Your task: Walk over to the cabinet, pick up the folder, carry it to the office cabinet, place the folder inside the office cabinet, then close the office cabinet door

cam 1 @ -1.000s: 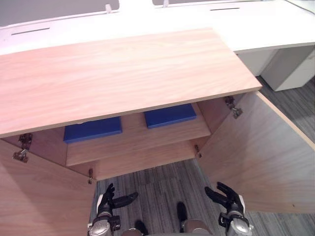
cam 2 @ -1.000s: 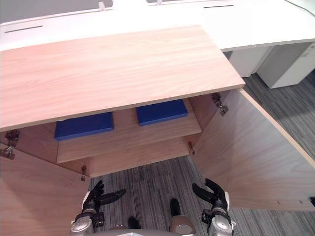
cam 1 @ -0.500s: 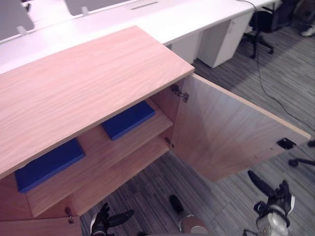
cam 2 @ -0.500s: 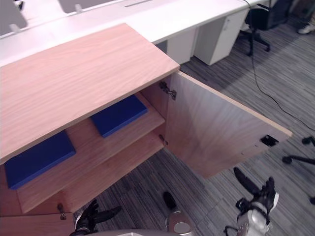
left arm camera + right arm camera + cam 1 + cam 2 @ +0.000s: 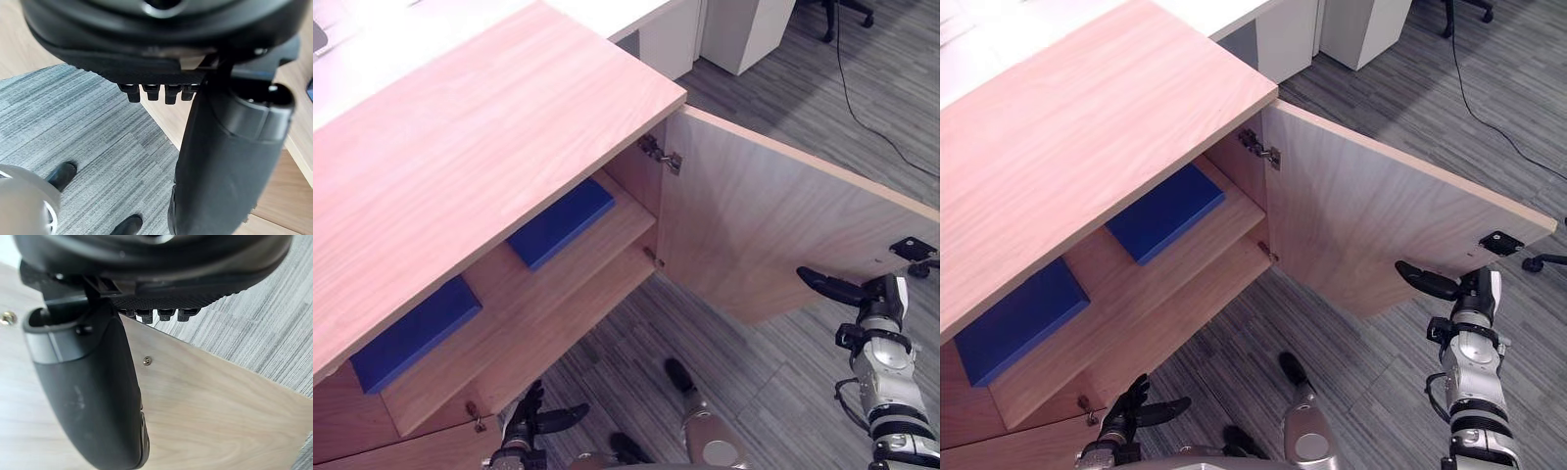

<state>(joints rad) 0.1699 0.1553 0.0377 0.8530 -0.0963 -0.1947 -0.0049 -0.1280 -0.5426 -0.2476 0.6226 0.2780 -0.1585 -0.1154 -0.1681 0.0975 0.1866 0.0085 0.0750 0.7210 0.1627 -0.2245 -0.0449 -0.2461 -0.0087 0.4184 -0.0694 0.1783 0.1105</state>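
The wooden office cabinet (image 5: 480,147) stands with both doors swung out. Two blue folders lie flat on its upper shelf, one at the right (image 5: 560,223) and one at the left (image 5: 416,331). My right hand (image 5: 876,299) is raised beside the inner face of the right door (image 5: 783,235), near its free edge. It is open and holds nothing, its thumb pointing at the panel. In the right wrist view the door's wood (image 5: 220,401) lies just past the fingers (image 5: 159,313). My left hand (image 5: 524,431) hangs low and open before the lower shelf (image 5: 587,313).
The left door's edge (image 5: 401,460) juts out at the lower left. White desks and a white pedestal (image 5: 744,29) stand behind the cabinet. A black cable (image 5: 862,88) trails over the grey carpet at the right. A latch plate (image 5: 913,248) sits at the right door's corner.
The whole view has swung further right and down. My right hand has risen and now sits close to the right door's free edge. The left hand stays low.
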